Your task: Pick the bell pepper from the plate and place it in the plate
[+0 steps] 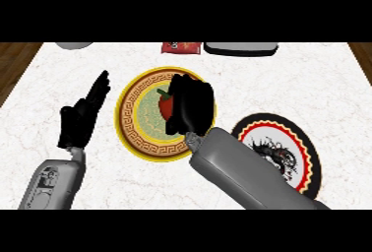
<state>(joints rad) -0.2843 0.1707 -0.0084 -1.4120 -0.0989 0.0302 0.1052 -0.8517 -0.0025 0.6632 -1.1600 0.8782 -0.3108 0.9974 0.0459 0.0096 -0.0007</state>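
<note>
From the head view, you see a white marbled counter (65, 74) with two plates on it. The yellow-rimmed plate (129, 118) sits near the middle, and the red bell pepper (166, 104) lies on its green centre, its green stem (163, 92) pointing up and to the left. Your right hand (193, 106) is directly over the pepper's right side, covering most of it; only the left edge of the pepper and the stem show beside the black fingers. The fingers curve down over the pepper, but you cannot tell whether they have closed on it or only hover above it. The right forearm (240, 172) runs from the lower right, crossing the rim of the yellow plate and the left edge of the second plate.

That second plate (309, 152), black-rimmed with a red and white ring and a dark pattern, lies just to the right of the first, lower in the view.

Your left hand (83, 115) stands to the left of the yellow plate, apart from it, fingers straight and pointing upward, holding nothing.

Along the far edge you see a grey rounded object (74, 45), a red packet (181, 47) and a dark tray (241, 47).
</note>
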